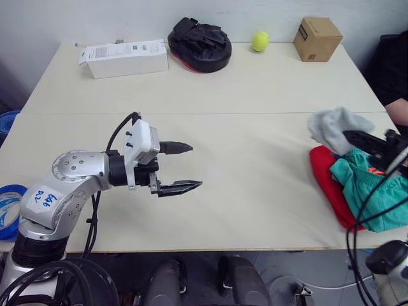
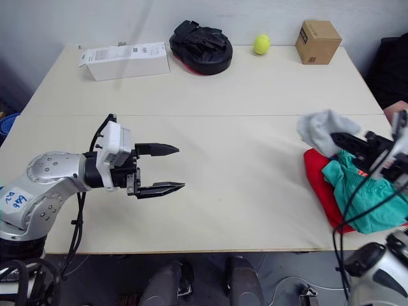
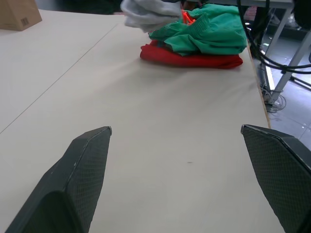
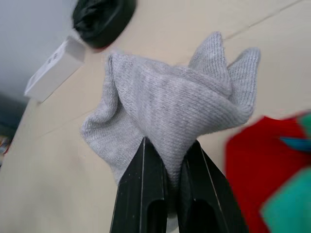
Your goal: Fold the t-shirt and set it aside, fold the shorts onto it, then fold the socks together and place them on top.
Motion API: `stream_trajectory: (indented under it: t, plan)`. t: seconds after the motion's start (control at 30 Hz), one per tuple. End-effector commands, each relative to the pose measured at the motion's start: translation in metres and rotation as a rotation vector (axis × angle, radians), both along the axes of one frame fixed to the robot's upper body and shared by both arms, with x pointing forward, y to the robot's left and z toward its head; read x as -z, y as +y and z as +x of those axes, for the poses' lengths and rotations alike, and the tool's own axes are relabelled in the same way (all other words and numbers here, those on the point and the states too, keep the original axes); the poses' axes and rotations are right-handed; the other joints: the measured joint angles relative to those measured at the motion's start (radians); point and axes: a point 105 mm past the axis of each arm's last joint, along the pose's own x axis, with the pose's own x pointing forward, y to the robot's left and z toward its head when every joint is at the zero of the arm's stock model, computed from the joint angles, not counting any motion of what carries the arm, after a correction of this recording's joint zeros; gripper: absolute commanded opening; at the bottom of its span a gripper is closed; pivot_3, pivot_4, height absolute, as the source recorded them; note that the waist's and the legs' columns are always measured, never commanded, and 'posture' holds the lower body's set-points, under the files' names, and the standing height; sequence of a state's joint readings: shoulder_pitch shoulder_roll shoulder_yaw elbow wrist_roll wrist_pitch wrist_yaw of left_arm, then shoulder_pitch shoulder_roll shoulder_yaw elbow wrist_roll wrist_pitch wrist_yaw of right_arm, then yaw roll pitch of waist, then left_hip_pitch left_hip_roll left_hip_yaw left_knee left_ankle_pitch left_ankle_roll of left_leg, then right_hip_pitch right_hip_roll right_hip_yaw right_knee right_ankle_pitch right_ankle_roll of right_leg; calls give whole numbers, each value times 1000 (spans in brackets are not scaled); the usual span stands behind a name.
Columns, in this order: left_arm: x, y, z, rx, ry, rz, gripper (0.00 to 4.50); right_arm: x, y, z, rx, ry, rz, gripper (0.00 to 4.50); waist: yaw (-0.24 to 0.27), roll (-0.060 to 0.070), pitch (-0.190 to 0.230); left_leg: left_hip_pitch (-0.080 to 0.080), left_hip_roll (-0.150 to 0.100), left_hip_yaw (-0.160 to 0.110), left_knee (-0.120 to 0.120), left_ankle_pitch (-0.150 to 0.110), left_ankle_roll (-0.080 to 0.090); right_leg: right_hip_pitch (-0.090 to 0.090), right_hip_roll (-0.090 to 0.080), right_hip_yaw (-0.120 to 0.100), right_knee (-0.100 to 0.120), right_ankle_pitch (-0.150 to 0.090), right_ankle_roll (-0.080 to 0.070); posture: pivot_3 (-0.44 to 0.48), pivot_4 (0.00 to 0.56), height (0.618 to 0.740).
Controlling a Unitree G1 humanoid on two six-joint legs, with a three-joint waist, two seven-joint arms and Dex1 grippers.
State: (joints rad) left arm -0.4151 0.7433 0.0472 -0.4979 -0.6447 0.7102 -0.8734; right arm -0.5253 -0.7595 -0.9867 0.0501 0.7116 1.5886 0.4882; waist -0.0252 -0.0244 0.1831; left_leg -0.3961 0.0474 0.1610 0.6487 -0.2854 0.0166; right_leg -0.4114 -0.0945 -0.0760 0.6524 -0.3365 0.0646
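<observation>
1. Your right claw (image 4: 167, 160) was clamped on the grey socks (image 4: 170, 109), with the two black fingers (image 4: 143, 194) pinching a bunched fold of the knit and the rest of the fabric fanning out beyond the tips.
2. You held those socks in the air at the right end of the bench (image 1: 223, 95), just above the far edge of the clothes pile.
3. The red t-shirt (image 1: 326, 178) lay flat at the bottom of that pile, near the bench's right edge.
4. The teal-green shorts (image 1: 370, 191) sat on top of the t-shirt, rumpled rather than neatly squared, and covered most of it, so that you saw red only along the side facing the middle of the bench.
5. Your left claw (image 1: 180, 167) hung over the bare left half of the bench, well apart from the clothes, with its fingers spread wide and nothing between them.
6. Along the far side of the bench you had a white box (image 1: 124, 58), a black padded mitt (image 1: 199, 43), a yellow-green ball (image 1: 259, 41) and a small cardboard box (image 1: 317, 38).
7. A person's arm (image 1: 398, 111) showed at the right edge, beyond the bench.
</observation>
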Motion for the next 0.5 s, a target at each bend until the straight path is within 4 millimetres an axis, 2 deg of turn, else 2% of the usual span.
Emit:
stream_trajectory:
  t: [0.03, 0.17, 0.37, 0.47, 0.5]
  plan:
    - [-4, 0, -3, 1, -33, -10, 4500, -8, -28, -22, 104, -31, -20, 12, 0, 0, 0, 0, 0, 0, 0, 0, 0, 0, 0, 0, 0, 0, 0, 0, 150, 740]
    - [-2, -1, -2, 8, -31, -5, 4500, 13, -54, -38, 210, 16, -1, 12, -3, 0, 0, 2, 0, 1, 0, 1, 0, 2, 1, 2, 0, 1, 1, 0, 150, 740]
    - [-4, -4, 2, 23, -41, -4, 4500, 52, -90, -39, 366, 128, -21, 12, -2, 0, 0, 6, 0, 4, -1, 1, -1, 3, 2, 5, 0, 1, 2, 0, 150, 740]
    - [-4, -5, 3, 32, -41, -1, 4500, 69, -98, -41, 378, 183, -53, 12, -2, 0, 0, 6, 0, 5, -1, 1, -1, 3, 2, 6, 0, 1, 2, 0, 150, 740]
    - [-3, -6, 4, 36, -41, 0, 4500, 73, -99, -43, 376, 193, -59, 304, -1, 0, 0, 6, 0, 5, -1, 1, -1, 3, 2, 6, 0, 1, 2, 0, 150, 740]
